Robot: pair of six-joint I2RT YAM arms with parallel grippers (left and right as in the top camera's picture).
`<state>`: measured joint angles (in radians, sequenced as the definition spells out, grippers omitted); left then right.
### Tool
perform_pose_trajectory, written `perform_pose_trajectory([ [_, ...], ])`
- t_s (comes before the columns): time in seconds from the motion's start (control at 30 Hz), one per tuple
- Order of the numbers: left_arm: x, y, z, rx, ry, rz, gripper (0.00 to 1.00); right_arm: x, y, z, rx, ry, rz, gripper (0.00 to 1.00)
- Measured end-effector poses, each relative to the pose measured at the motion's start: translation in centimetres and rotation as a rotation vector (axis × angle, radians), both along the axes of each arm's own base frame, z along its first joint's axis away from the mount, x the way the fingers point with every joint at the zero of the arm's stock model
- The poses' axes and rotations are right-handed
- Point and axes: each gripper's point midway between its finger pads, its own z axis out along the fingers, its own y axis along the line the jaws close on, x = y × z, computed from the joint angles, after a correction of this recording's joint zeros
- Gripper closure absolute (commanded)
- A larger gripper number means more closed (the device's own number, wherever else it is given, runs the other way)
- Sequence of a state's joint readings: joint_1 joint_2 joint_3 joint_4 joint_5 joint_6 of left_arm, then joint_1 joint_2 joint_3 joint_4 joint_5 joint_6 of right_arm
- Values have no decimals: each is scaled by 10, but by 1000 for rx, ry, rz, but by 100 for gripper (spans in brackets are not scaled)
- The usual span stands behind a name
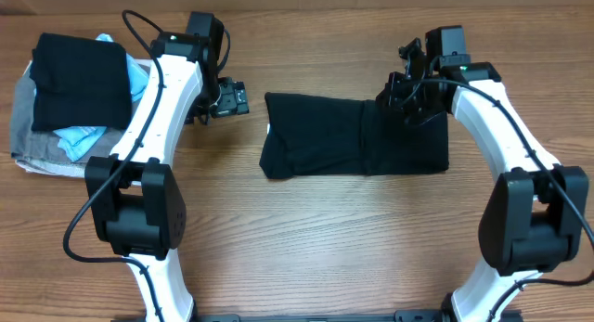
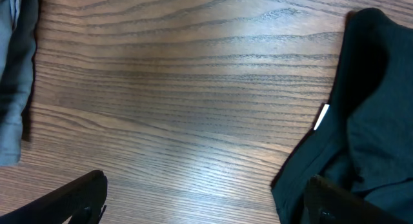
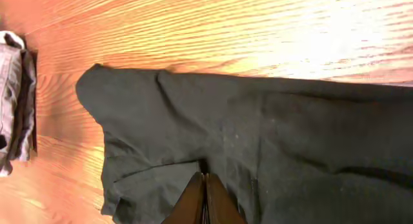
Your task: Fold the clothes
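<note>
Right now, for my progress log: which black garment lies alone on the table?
The black T-shirt at the centre, folded into a strip, by the right gripper; the other black garment tops the grey and light-blue pile at left.

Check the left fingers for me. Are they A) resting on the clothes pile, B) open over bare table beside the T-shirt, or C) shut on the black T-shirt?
B: the left fingers stand wide open over bare table, with the black T-shirt off to one side and nothing between them.

Free table point(image 2: 181, 88) between T-shirt point(image 2: 371, 88) and pile point(image 1: 79, 85)
</note>
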<state>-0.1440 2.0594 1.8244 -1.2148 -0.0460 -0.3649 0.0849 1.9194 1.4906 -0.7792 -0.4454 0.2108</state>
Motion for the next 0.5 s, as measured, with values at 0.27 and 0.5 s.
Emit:
perform_pose_trajectory([
  [0.27, 0, 0, 0, 0, 0, 0, 0, 9, 2, -56, 0, 88, -17, 96],
  [0.5, 0, 0, 0, 0, 0, 0, 0, 22, 12, -90, 1, 75, 1, 93],
])
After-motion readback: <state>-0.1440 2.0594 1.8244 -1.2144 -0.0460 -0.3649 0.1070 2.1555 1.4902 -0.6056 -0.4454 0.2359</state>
